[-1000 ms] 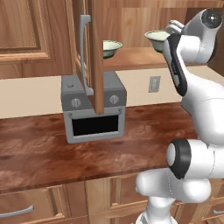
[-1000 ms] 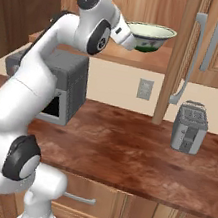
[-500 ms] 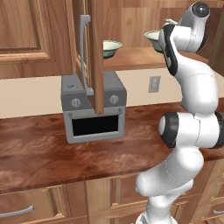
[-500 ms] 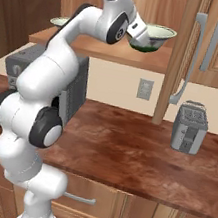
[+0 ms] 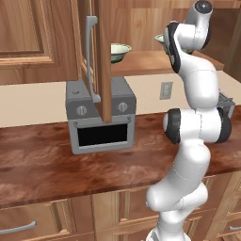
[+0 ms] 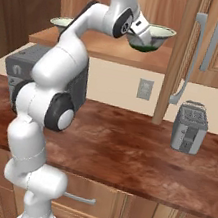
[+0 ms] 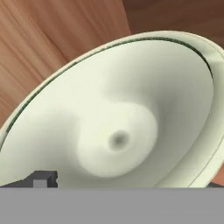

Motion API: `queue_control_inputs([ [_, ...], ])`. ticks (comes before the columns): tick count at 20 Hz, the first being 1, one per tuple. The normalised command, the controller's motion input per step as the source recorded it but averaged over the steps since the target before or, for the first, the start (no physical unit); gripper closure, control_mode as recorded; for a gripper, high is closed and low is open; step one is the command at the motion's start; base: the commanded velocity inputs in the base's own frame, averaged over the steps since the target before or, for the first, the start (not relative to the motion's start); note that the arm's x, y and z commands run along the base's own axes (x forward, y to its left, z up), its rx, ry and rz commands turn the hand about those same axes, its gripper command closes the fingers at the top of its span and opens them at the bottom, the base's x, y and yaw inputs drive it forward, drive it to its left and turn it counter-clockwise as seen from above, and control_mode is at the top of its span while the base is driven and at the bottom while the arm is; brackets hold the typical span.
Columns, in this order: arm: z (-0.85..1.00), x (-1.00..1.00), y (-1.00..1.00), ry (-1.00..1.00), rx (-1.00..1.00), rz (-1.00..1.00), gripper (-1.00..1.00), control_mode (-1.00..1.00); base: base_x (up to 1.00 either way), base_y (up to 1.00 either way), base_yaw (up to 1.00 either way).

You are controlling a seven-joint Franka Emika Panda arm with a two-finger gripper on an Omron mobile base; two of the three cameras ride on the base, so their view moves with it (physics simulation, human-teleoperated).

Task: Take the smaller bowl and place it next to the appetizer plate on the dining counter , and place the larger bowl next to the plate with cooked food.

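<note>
Now I log 1 larger bowl (image 6: 153, 37) clamped at its rim by my gripper (image 6: 139, 35), still on the cabinet shelf (image 6: 111, 50), smaller bowl (image 5: 118, 51) resting on that shelf, arm straighter than 1 second ago, toaster oven (image 5: 100, 115) unmoved.

No readable text or labels anywhere

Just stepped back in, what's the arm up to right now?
The arm is reaching up into the open wall cabinet, with its gripper at the rim of the larger bowl. In the hand view one fingertip sits inside the bowl, which looks like a rim grasp, though I cannot confirm the jaws are closed. The smaller bowl sits on the cabinet shelf. Below are a toaster oven and a toaster on the wall counter.
</note>
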Motion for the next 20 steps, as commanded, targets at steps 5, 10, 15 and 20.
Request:
queue_control_inputs([
  [5, -0.26, 0.24, -0.03, 0.00, 0.00, 0.00, 1.00, -1.00, 0.00, 0.00, 0.00],
  [10, -0.07, 0.17, 0.00, -0.01, 0.00, 0.00, 1.00, -1.00, 0.00, 0.00, 0.00],
  [15, -0.15, -0.59, 0.16, 0.00, 0.00, 0.00, 1.00, -1.00, 0.00, 0.00, 0.00],
  [20, 0.00, -1.00, 0.48, 0.00, 0.00, 0.00, 1.00, -1.00, 0.00, 0.00, 0.00],
])
